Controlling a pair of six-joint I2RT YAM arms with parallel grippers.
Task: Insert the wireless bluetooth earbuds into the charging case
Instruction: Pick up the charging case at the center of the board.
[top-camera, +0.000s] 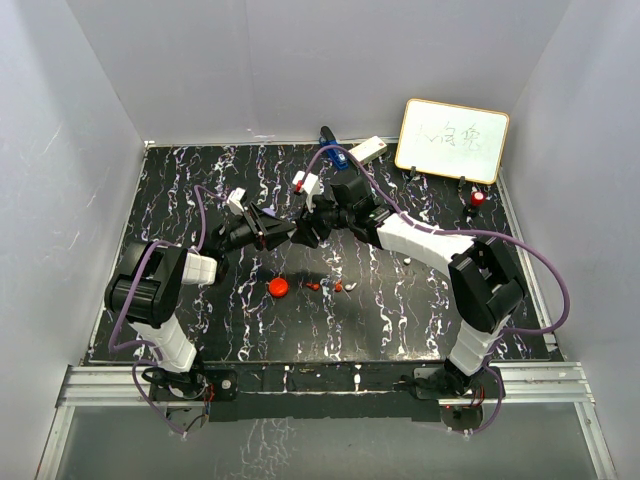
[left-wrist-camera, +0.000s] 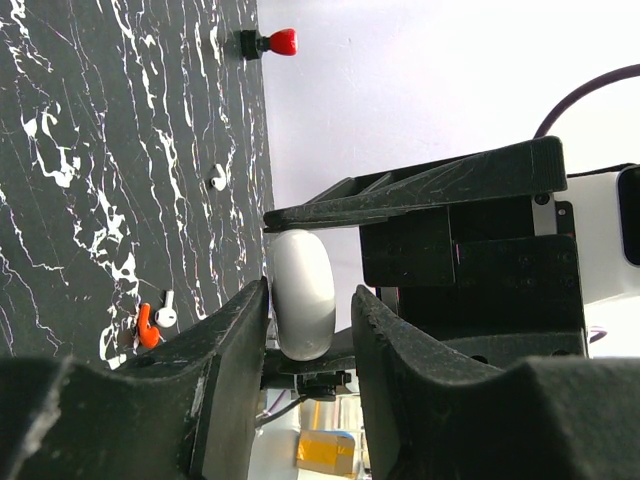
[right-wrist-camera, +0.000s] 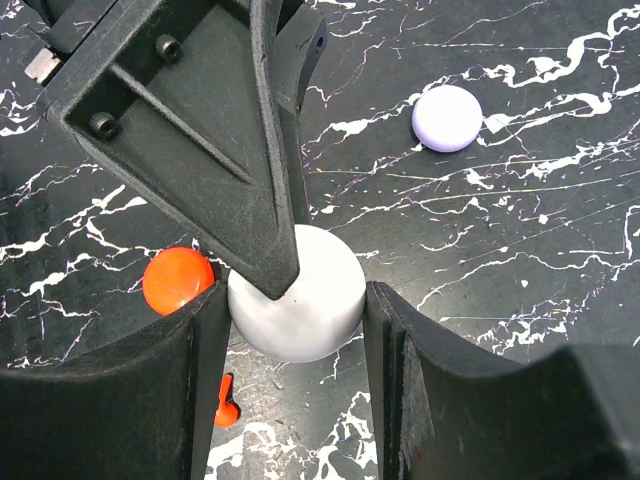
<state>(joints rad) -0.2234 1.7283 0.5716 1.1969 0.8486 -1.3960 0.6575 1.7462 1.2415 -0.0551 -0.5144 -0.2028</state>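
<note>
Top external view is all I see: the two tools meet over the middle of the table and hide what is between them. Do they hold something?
Observer: Yes. The right tool is closed on a white round case.
Operator: And the left tool?
Observer: One finger of the left tool lies across that case's flat face; whether it grips, I cannot tell.
Operator: Are there other cases?
Observer: A purple case lies on the table; I cannot find it in your view.
</note>
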